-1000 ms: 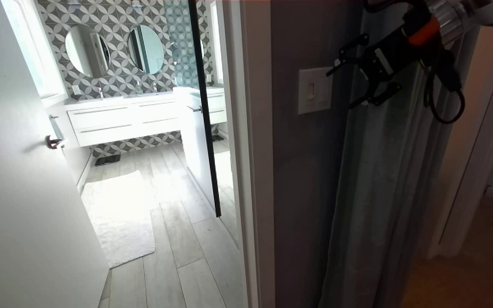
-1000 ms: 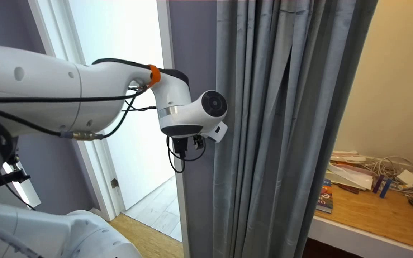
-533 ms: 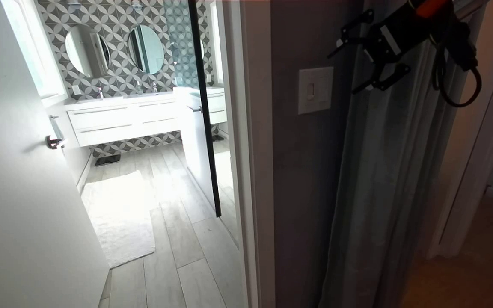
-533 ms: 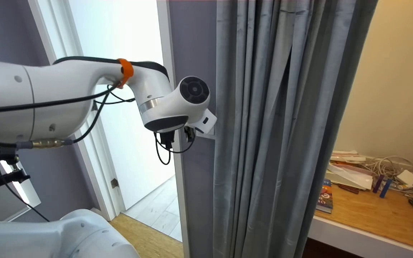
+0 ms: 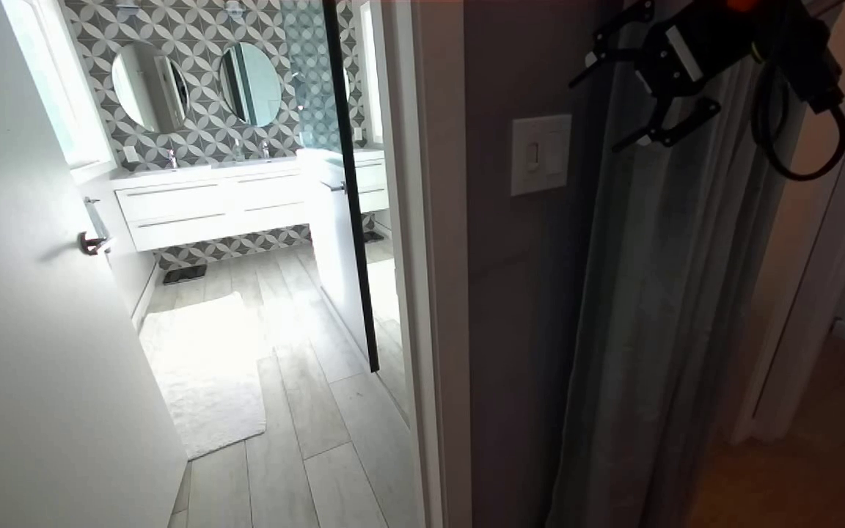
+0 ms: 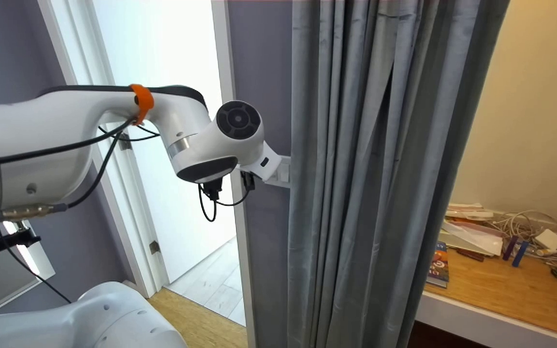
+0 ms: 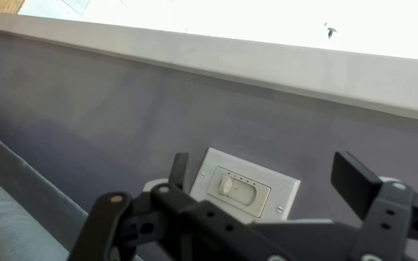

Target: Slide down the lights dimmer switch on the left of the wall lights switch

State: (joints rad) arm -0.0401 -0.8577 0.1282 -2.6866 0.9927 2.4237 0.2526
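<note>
The wall lights switch is a white plate (image 5: 518, 165) on the dark wall beside the door frame. It also shows in the wrist view (image 7: 285, 181), and partly behind the arm in an exterior view (image 6: 284, 173). The dimmer's slot holds a pale knob (image 7: 225, 185) at its left end in the wrist view, the end towards the floor. A flat rocker (image 5: 554, 152) sits right of the dimmer; in the wrist view my gripper hides it. My gripper (image 5: 593, 115) is open and empty, above and right of the plate, apart from it. In the wrist view the plate lies between the fingers (image 7: 267, 175).
A grey curtain (image 6: 356, 169) hangs close to the plate's right. The white door frame (image 5: 441, 257) stands left of the plate, with an open door (image 5: 41, 293) and a bathroom beyond. A desk (image 6: 501, 295) with papers and cables is at the far right in an exterior view.
My gripper has moved up and away from the plate, and the arm has drawn back to the left in an exterior view, uncovering part of the plate. The fingers stay open.
</note>
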